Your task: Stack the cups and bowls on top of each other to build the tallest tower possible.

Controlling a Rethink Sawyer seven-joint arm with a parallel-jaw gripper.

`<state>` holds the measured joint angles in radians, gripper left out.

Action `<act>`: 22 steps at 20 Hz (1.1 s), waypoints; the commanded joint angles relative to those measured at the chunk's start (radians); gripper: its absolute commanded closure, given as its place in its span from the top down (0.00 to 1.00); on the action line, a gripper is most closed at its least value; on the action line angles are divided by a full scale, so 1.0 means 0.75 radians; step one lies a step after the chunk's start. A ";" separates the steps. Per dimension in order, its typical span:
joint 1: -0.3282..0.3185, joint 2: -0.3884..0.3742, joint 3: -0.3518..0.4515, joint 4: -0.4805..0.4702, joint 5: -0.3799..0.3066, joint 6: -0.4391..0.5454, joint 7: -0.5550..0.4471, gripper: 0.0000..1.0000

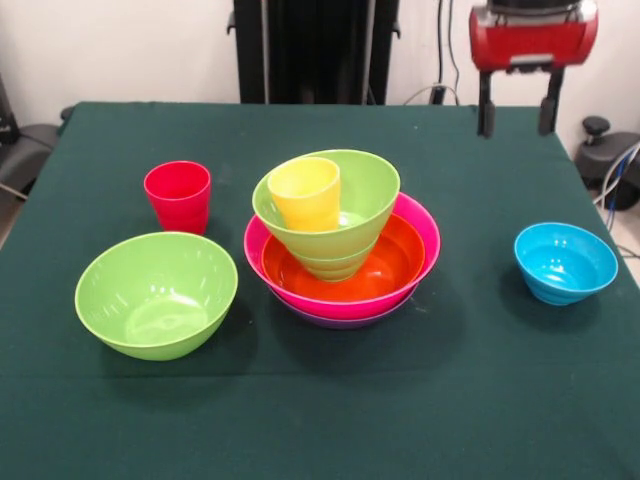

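**Building a bowl tower, claw waiting clear of the pile**

Looking across the green surface (320, 420), the biggest thing is the tower (342, 240), well off to one side of the claw (517, 118) and lower down. A purple bowl (345, 320) barely shows at the bottom, a pink bowl (425, 235) nests in it, an orange bowl (395, 265) sits inside that, and a tilted green bowl (365, 195) rests on top with the yellow cup (305, 192) inside it, leaning.

Farther from the claw, beyond the tower, a loose lime bowl (156, 293) sits alone. The red cup (178, 195) stands upright just behind it, apart from it. Nearest the claw, below it, is the small blue bowl (565, 262).

The claw hangs above the surface with its two dark fingers apart and nothing between them.

All of this looks like thin glossy plastic: light, stiff and likely slippery. I would guess a rim pinch, one finger inside and one outside the wall, suits the bowls; the cups could be taken across the body.

Open room lies all round the blue bowl, though it sits close to the surface's side edge. The tilted green bowl looks liable to shift if bumped.
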<state>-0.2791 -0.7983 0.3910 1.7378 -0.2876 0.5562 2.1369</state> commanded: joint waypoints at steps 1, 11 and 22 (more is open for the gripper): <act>-0.001 0.185 -0.165 -0.069 -0.074 -0.148 0.195 1.00; 0.040 0.399 -0.279 -0.155 -0.092 -0.334 0.146 1.00; 0.182 0.455 -0.361 -0.258 0.028 -0.315 0.179 1.00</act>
<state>-0.2035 -0.5088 0.1519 1.6399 -0.2868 0.3257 2.1387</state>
